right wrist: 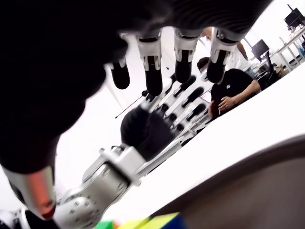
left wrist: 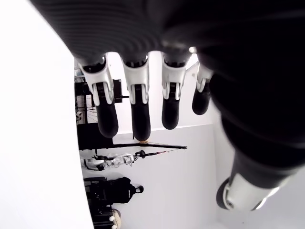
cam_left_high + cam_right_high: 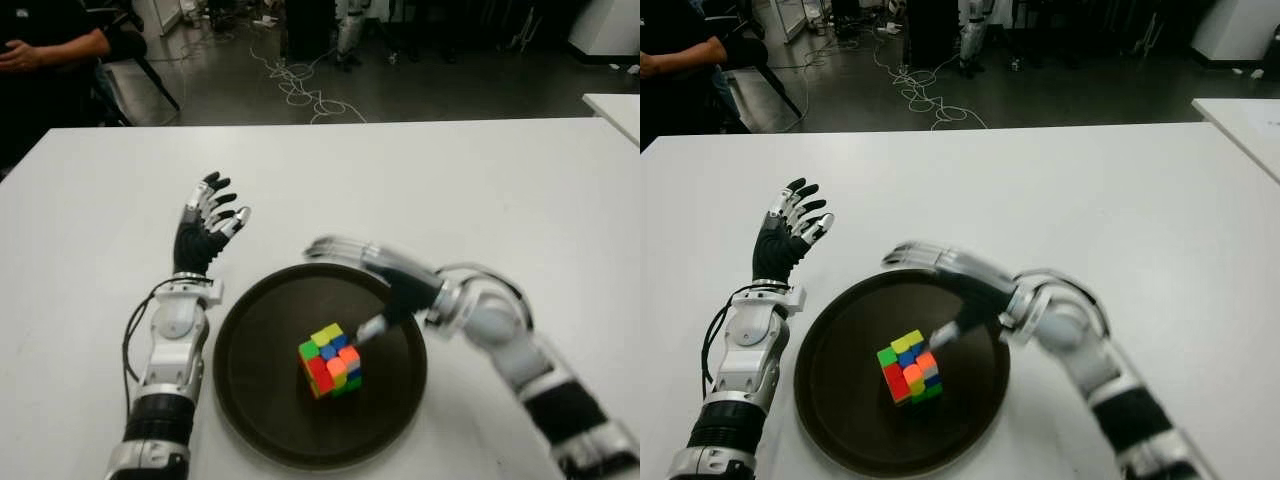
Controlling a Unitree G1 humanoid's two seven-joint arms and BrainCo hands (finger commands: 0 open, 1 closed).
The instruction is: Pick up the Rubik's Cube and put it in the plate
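The multicoloured plastic Rubik's Cube [image 3: 330,361] is found standing inside the round dark brown plate [image 3: 250,390], near its centre, so placement is judged complete. The right hand [image 3: 370,268] is held above the plate's far rim, fingers spread, nothing grasped. The left hand [image 3: 207,230] is seen beside the plate, fingers relaxed apart, unused.

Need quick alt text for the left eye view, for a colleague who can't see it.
A Rubik's Cube sits in a dark round plate on a white table; the open right hand hovers over the plate's far rim. The open left hand shows left of the plate.
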